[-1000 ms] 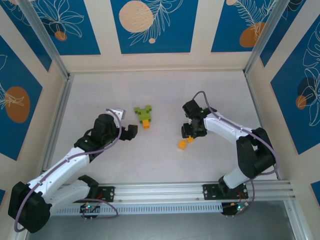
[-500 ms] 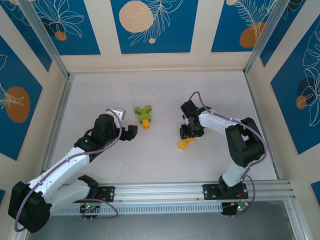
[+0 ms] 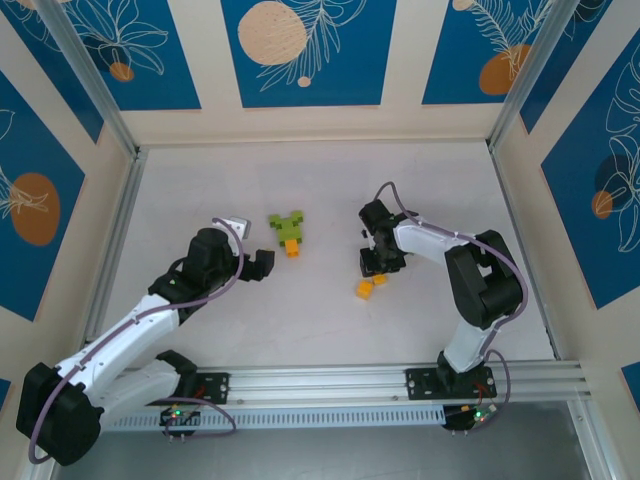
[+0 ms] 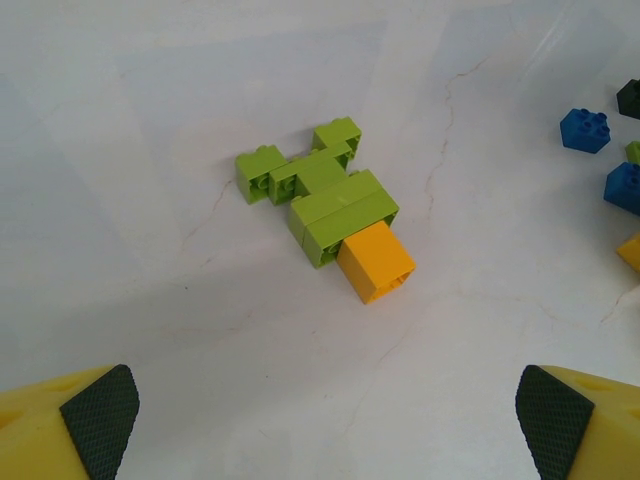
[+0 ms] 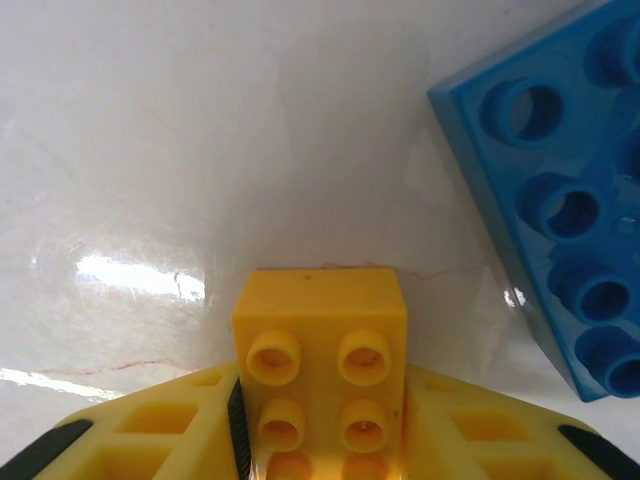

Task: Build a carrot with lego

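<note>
Right end effector (image 5: 320,415) has narrowed from spread to pinching the orange brick (image 5: 320,330); transfer to the partial carrot (image 4: 335,205) can follow.

White table (image 3: 300,320), cream walls (image 3: 405,60) with blue floral panels (image 3: 350,70), aluminium rail (image 3: 330,380) in front

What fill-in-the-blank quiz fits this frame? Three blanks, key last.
1. The left gripper hovers with its jaws ____.
2. The right gripper clamps the loose orange brick; the long brick beside it is ____.
3. In the left wrist view, the second orange brick is attached to a cluster of ____ bricks.

Missing words: open; blue; green.
</note>
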Tool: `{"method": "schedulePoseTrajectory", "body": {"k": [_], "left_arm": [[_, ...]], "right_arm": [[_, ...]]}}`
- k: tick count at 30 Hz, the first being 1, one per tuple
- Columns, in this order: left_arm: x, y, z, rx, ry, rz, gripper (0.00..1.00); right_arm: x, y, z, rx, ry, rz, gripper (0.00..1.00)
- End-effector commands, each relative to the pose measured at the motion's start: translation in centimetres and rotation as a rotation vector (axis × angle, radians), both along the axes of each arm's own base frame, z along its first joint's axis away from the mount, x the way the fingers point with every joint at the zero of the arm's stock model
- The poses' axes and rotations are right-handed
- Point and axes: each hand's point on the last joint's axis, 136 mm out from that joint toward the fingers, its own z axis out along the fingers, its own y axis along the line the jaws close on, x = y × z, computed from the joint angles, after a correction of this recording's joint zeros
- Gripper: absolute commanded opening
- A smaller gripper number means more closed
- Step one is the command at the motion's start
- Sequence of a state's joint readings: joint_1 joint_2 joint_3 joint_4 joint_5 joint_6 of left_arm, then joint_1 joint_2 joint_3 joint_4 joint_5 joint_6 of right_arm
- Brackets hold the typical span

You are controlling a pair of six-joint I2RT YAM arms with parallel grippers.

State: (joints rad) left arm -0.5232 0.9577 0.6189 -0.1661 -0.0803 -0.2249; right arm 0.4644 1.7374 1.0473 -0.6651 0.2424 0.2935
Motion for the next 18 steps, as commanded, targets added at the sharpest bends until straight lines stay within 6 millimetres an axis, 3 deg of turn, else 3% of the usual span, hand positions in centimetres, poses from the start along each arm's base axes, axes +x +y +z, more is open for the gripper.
{"method": "schedulePoseTrajectory", "body": {"k": [1,8,11,14,18], "left_arm": [[0.2,-0.1,0.9,0.019,-0.018,-0.009,1.0],[0.2,-0.2,0.9,0.017,-0.015,-0.014,0.99],[0.2,-0.3,0.8,0.017,-0.015,-0.022,0.99],[0.2,-0.4,0.7,0.016,-0.013,-0.029,0.99],[0.1,-0.6,0.8,0.009,-0.013,-0.039,0.99]], "right_arm": [[0.1,0.7,2.2,0.038,-0.027,0.019,0.39],[-1.9,1.4,7.0,0.081,-0.071,0.11,0.38],[-4.0,3.5,8.4,0.146,-0.021,0.255,0.38],[-5.6,4.6,8.1,0.108,0.02,0.371,0.37],[-6.1,4.2,7.1,0.041,0.056,0.443,0.35]]}}
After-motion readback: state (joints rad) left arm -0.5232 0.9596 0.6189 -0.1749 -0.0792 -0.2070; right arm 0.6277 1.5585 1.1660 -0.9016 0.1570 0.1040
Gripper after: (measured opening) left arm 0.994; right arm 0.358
